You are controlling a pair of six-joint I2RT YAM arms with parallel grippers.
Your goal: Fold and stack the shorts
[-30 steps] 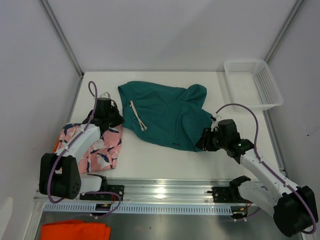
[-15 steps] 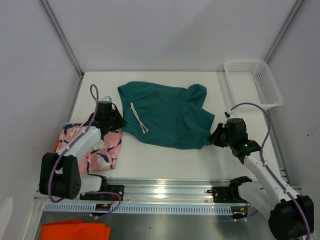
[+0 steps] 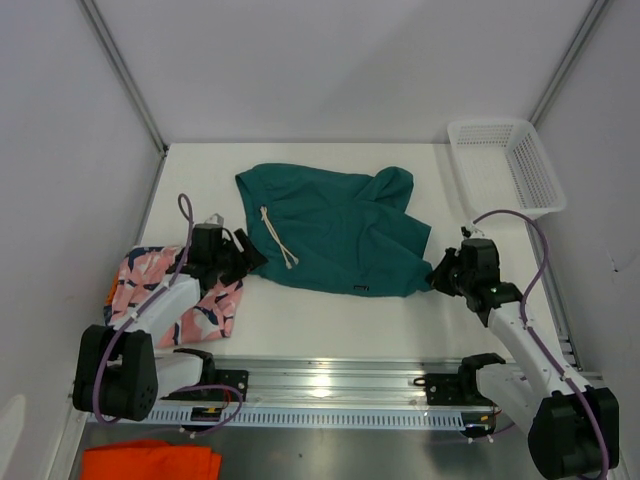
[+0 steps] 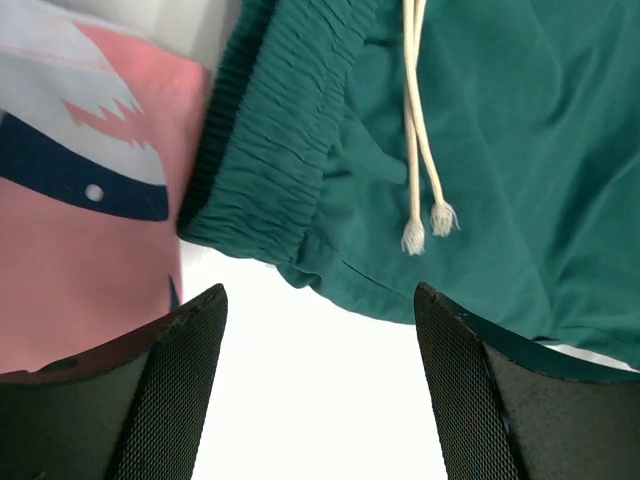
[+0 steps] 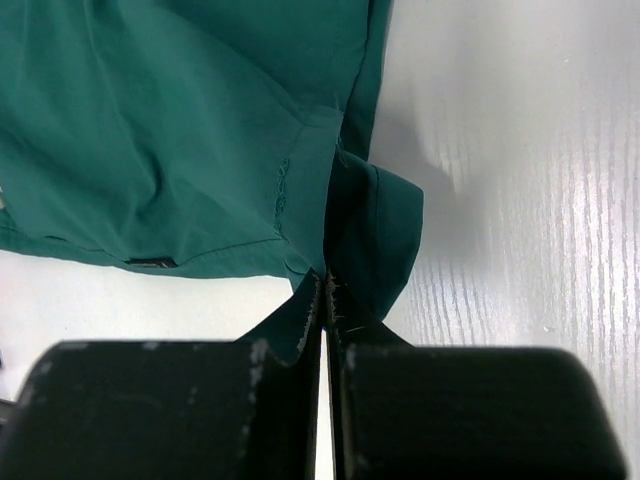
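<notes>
the right gripper (image 5: 325,292) clamps the 4 o'clock hem of the teal green fabric shorts (image 3: 335,225), spread at table centre. the left gripper (image 4: 318,310) gapes empty beside their elastic waistband (image 4: 270,170) at 9 o'clock, likely the firmer hold on light, floppy cloth.

Bright, even light; soft shadows; foreground perhaps blurred.

I see a white table (image 3: 330,320) boxed by pale grey walls (image 3: 350,60), with a metal rail (image 3: 330,380) along its near edge.
</notes>
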